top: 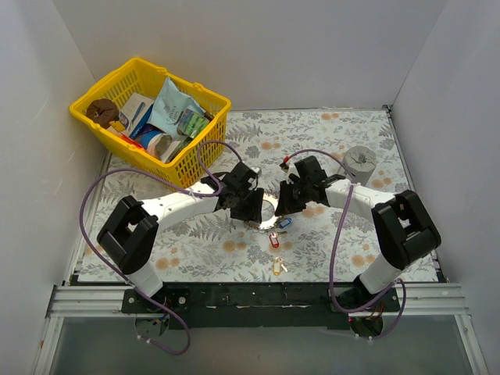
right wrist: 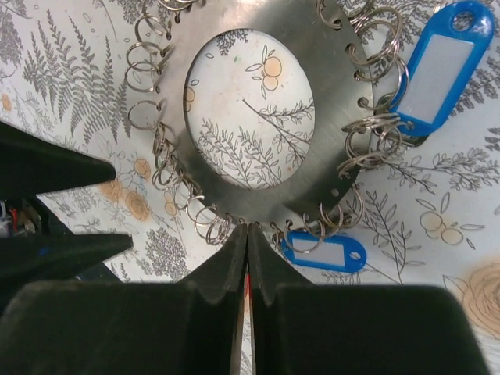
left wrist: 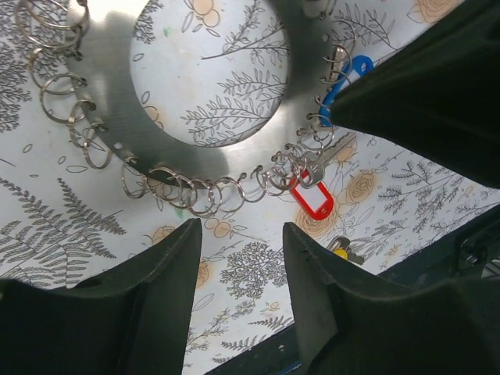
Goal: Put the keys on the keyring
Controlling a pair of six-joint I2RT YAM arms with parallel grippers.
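The keyring (top: 268,209) is a flat silvery disc with an open centre and many small split rings along its rim, lying mid-table. It fills the left wrist view (left wrist: 117,94) and the right wrist view (right wrist: 344,101). My left gripper (top: 254,212) is open and empty just beside its rim (left wrist: 242,234). My right gripper (top: 281,205) is shut, tips against the rim among the split rings (right wrist: 248,230); whether it pinches one is hidden. Blue-headed keys (right wrist: 437,70) (right wrist: 324,251) hang at the rim. A red key (left wrist: 312,199) lies at the rim. A yellow key (top: 278,267) lies apart.
A yellow basket (top: 205,148) full of packets stands at the back left. A grey metal cylinder (top: 360,162) stands at the back right. White walls close in the floral table (top: 195,250) on three sides.
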